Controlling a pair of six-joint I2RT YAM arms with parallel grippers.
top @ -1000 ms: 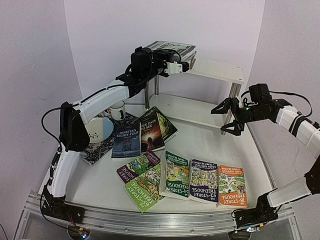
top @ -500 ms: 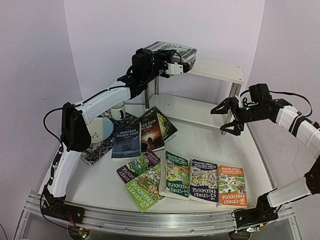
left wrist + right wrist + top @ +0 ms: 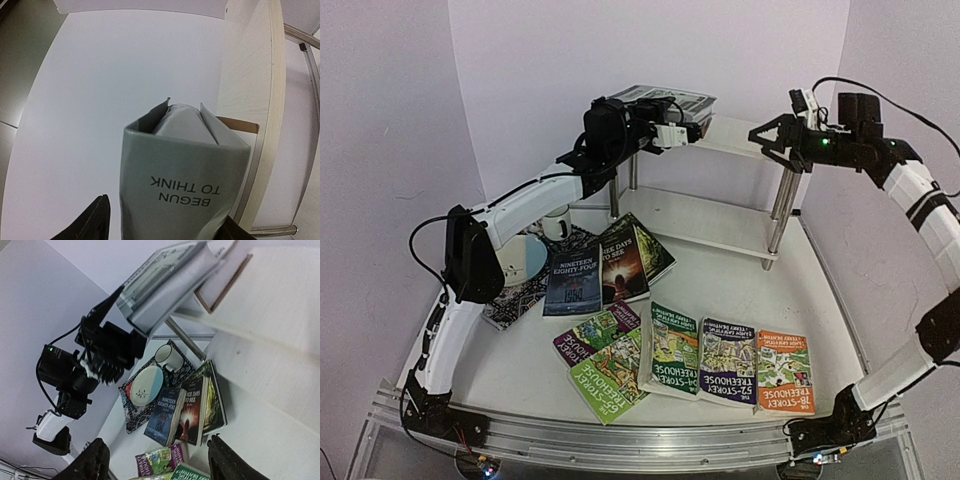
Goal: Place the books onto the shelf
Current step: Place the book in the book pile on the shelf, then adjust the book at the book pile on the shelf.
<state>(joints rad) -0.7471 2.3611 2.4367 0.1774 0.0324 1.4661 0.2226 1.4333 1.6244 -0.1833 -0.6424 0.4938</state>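
Biggest change: the right arm swings up from beside the shelf's [image 3: 720,225] lower board to the right end of its top board. The right gripper [image 3: 766,138] is spread and empty, jaws a bit narrower than a second ago. It hangs level with the top board, not touching any book.

Smaller change: the left gripper [image 3: 696,130] barely moves and stays at the left end of the top board, around the grey book [image 3: 665,98]. In the left wrist view its jaws straddle that book [image 3: 182,175], and a sliver of gap shows beside one finger [image 3: 100,220], but it still looks to be pinching. The grey book is still held and sticks out past the left end of the top board, so it doesn't count as shelved yet.

No change: the Treehouse books [image 3: 728,360] and the dark novels [image 3: 575,280] lie on the table [image 3: 800,290], so most of the task is left. The right arm's lift probably means steadying or squaring the grey book.
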